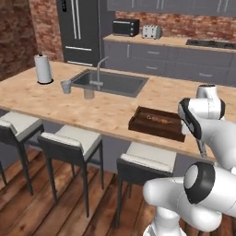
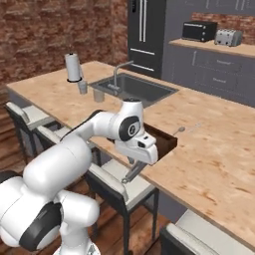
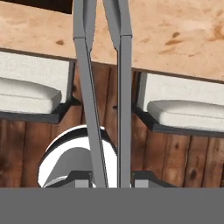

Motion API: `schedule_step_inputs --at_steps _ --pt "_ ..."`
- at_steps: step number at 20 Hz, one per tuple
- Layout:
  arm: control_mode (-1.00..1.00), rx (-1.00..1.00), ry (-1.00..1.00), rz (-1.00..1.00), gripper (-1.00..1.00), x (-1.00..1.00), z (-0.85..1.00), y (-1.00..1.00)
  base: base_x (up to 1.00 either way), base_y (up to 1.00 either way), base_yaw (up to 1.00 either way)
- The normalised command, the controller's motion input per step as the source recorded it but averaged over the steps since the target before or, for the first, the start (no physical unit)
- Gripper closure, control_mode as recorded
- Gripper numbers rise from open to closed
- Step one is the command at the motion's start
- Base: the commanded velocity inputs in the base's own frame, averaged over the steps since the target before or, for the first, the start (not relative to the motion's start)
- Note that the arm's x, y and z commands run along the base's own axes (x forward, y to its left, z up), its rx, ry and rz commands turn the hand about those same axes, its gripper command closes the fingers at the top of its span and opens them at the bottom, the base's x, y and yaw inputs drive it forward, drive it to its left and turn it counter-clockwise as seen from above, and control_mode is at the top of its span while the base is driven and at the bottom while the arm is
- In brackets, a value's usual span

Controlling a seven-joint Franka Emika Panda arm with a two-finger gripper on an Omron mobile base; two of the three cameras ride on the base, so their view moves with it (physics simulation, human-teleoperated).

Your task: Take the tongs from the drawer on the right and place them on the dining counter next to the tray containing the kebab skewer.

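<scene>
Silvery tongs sit pinched in my pincer, their tips cut off at the frame top over the desk; no writing readable.

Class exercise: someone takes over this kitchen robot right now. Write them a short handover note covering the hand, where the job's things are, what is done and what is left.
Hand: shut on the tongs, held just off the counter edge, over the stools.
Tray: on the dining counter near its front edge, kebab skewer inside.
Done: tongs are picked up and carried to the dining counter.
Left: move the tongs over the countertop, set them on the bare wood beside the tray, open the hand and withdraw.
</scene>
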Motion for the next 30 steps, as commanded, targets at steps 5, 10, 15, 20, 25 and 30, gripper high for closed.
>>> schedule_step_inputs --at_steps 5,10,15,20,25,30 --pt "1.00 0.00 0.00 0.00 1.00 0.00 0.00 0.00 0.62 0.23 -0.33" --pt "1.00 0.00 0.00 0.00 1.00 0.00 0.00 0.00 0.64 0.18 -0.27" --pt "1.00 0.00 0.00 0.00 1.00 0.00 0.00 0.00 0.55 0.14 -0.21" --pt "1.00 0.00 0.00 0.00 1.00 0.00 0.00 0.00 0.27 0.02 -0.08" --pt "1.00 0.00 0.00 0.00 1.00 0.00 0.00 0.00 0.01 0.00 0.00" --pt "1.00 0.00 0.00 0.00 1.00 0.00 0.00 0.00 0.00 0.00 0.00"
